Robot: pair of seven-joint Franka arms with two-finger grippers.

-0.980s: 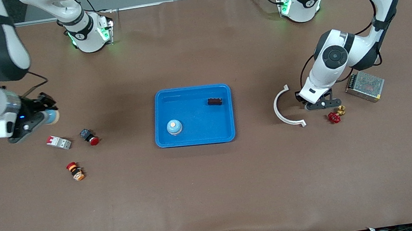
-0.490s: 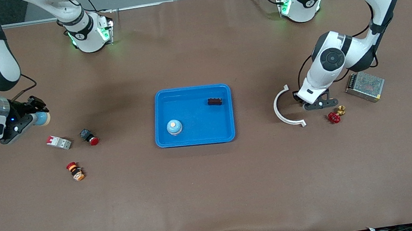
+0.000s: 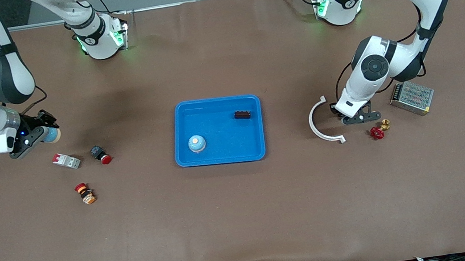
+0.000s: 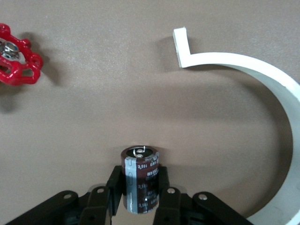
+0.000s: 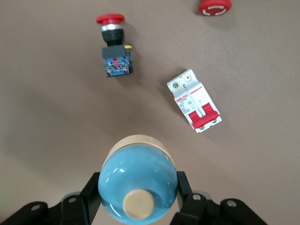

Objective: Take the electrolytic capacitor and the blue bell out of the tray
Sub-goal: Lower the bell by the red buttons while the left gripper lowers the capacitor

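L gripper (image 4: 139,199) clamped on capacitor (image 4: 139,183), low over bare table betw white arc (image 3: 320,124) and red valve (image 3: 377,132); mesh box (image 3: 412,98) near, toward L arm's end. R gripper (image 5: 136,197) clamped on blue bell (image 5: 137,183), held over table above breaker (image 5: 195,106) and red-cap button (image 5: 113,46). Tray (image 3: 221,156) mid-table, well apart from both grippers, holds 2nd bell (image 3: 196,143) + dark block (image 3: 242,114)

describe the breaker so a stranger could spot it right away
Start at the blue tray mid-table and go toward the right arm's end. There lie two red-capped push buttons and the breaker. It is the only boxy white one, with a red switch end.
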